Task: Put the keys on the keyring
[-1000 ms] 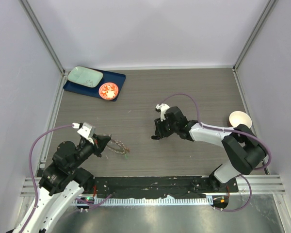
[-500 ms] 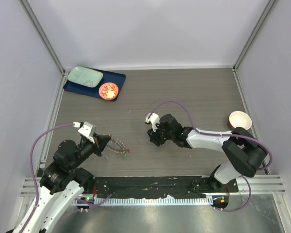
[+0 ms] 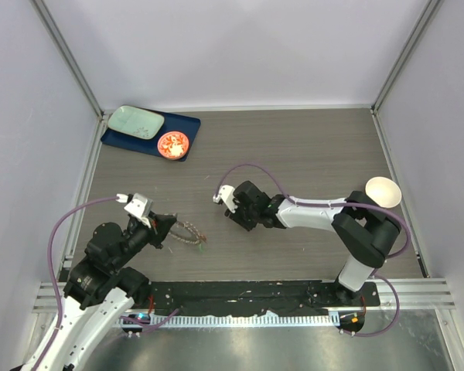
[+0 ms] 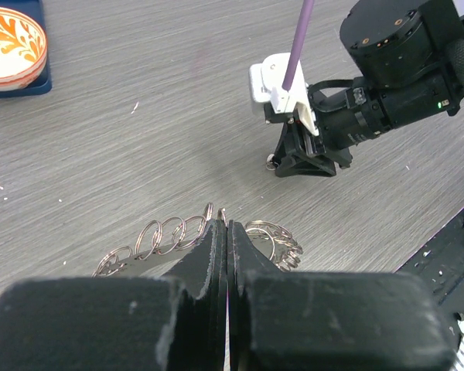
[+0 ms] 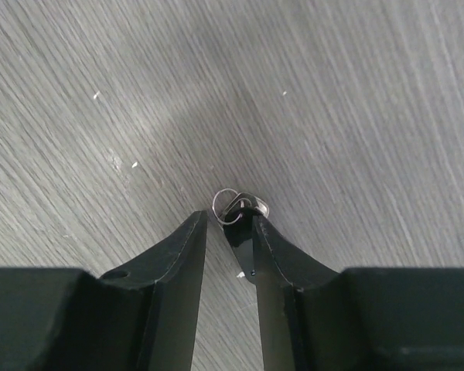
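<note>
Top view: left pincer (image 3: 168, 229) is clamped shut on the keyring (image 3: 189, 233), a chain of wire loops at front left of the surface (image 3: 309, 147). Right pincer (image 3: 236, 218) sits low near mid-surface, apart from the keyring. Orange dish (image 3: 172, 144) is at back left.

Left wrist: jaws pressed together on one loop, other loops fanning out both sides.

Right wrist: jaws part open with a gap showing. A small key (image 5: 238, 206) on a ring sits at the tips, touching one finger. Can't tell if it's gripped.
</note>
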You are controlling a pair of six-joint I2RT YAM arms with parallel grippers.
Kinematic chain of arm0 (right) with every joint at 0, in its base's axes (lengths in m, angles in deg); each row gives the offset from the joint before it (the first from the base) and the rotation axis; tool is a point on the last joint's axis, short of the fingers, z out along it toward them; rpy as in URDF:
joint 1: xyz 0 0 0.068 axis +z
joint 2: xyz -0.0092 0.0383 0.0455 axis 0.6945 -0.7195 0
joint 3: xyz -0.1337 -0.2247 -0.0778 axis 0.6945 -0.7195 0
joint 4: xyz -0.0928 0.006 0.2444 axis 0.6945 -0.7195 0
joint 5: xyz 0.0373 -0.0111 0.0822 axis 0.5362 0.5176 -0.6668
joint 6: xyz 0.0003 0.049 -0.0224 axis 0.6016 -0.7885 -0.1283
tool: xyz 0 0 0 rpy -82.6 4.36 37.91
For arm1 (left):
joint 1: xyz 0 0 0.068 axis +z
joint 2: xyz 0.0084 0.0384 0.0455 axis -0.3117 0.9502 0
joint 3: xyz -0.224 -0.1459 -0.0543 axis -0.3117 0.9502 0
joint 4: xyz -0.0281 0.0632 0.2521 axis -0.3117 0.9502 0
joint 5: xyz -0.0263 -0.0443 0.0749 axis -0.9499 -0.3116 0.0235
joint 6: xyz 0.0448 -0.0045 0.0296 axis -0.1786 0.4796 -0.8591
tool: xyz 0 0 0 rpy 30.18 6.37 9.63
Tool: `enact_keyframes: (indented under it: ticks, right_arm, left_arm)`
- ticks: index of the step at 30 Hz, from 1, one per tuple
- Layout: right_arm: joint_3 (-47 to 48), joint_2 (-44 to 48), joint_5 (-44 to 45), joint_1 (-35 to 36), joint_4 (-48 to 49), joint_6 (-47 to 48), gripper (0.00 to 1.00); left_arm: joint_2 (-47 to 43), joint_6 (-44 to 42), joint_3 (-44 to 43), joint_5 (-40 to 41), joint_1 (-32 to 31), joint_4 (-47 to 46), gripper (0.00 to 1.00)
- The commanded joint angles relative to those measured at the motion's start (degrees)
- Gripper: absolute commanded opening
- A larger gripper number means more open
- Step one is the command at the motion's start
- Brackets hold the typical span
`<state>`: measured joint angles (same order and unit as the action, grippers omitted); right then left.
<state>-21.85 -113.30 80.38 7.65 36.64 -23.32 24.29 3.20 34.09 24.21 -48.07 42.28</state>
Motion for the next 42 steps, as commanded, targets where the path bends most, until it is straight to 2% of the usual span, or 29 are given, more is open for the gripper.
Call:
enact_keyframes:
  ticks: [1,24,42]
  right_arm:
    - [3.0,-0.4,0.5,0.7,-2.0,1.8,0.36]
    - [5.7,-3.8,3.5,0.7,-0.9,2.4,0.22]
    - [7.2,-5.3,10.1,0.5,1.7,0.6,0.28]
  left_arm:
    - [0.1,0.3,-0.6,-0.7,0.4,-4.8,0.00]
    - [0.1,0.4,-0.5,-0.9,0.5,-4.8,0.00]
    - [0.2,0.5,-0.5,-1.1,0.6,-4.8,0.00]
